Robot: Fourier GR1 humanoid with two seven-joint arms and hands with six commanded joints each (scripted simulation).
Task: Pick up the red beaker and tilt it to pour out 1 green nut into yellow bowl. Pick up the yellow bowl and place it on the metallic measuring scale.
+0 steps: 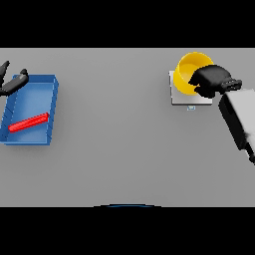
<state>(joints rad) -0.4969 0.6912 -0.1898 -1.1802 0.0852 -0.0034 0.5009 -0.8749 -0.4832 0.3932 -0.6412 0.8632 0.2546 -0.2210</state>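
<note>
I find my right hand (211,81) clamped on the rim of the yellow bowl (189,69) atop the metallic measuring scale (177,98); the bowl seems light, rigid, best taken by the rim.

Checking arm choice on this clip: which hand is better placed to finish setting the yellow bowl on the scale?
The right hand. It is curled on the yellow bowl, which sits over the metallic scale. The left hand is far off by the blue tray.
</note>
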